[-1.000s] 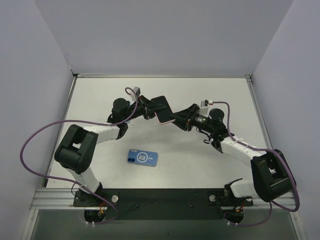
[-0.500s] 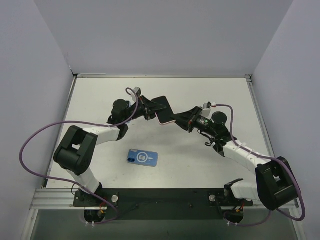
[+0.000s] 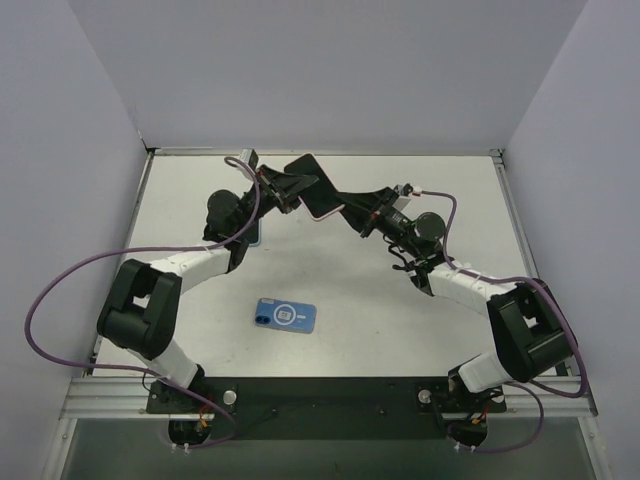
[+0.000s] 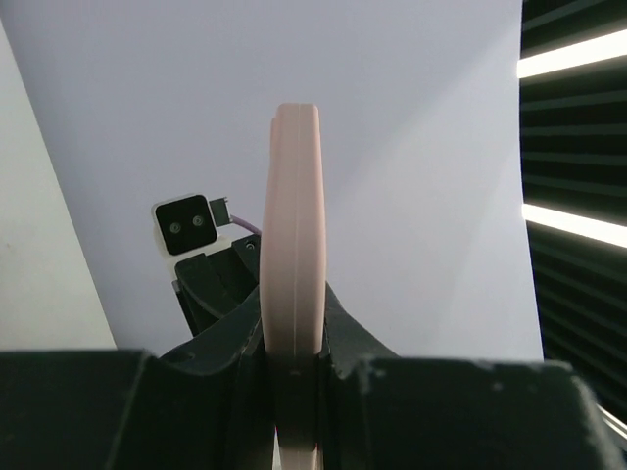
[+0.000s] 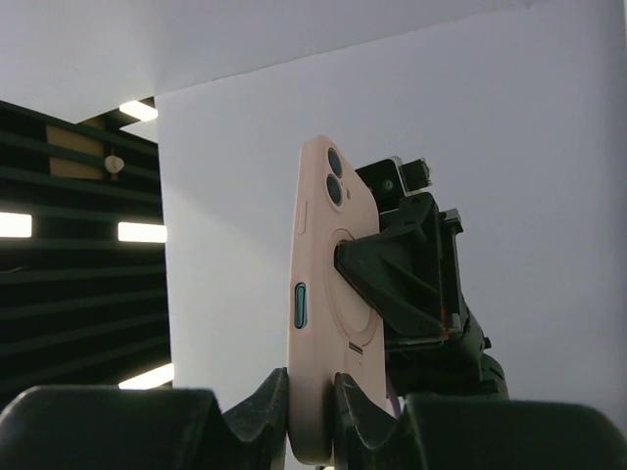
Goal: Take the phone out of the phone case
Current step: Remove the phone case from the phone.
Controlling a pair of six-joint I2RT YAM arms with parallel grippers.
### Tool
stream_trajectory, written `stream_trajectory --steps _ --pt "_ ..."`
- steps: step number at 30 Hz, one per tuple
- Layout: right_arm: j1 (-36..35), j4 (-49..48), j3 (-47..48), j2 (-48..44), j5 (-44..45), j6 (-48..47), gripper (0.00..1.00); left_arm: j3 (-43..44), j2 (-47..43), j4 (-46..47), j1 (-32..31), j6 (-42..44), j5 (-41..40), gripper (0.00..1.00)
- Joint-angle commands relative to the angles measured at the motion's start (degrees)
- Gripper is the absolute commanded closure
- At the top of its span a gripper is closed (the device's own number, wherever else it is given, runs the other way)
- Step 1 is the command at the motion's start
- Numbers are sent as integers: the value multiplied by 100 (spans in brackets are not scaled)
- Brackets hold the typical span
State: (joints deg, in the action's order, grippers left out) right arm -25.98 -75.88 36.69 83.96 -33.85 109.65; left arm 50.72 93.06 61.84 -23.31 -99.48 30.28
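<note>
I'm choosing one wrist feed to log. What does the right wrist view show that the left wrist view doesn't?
Only the right wrist view: the broad pink back of the phone case with camera lenses and a teal side button, and the left gripper gripping it. Only the left wrist view: the case edge-on, a thin pink strip, with the right arm's white wrist camera behind it. Both: the case upright, pinched between that view's own fingers, against a pale wall.
</note>
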Motion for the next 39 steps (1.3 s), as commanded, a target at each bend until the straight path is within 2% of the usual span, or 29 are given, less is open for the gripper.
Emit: stream_trajectory --steps 1,13,20,33,39 --pt "-179 -1947 312 234 711 1691 100 904 -718 1638 -42 -326 -681 100" --pt "-250 -1948 1560 524 1284 1920 100 1352 -587 2420 28 -1011 -1261 100" --pt "-381 -1948 2044 919 1705 1955 100 1519 -596 2674 28 -1135 -1604 100" --pt "-803 -1949 3379 1755 2180 1938 100 1933 -771 2798 20 -1425 -1921 100" --pt "-970 -1957 3635 2018 2260 1894 100 1942 -903 2772 20 -1478 -2026 100"
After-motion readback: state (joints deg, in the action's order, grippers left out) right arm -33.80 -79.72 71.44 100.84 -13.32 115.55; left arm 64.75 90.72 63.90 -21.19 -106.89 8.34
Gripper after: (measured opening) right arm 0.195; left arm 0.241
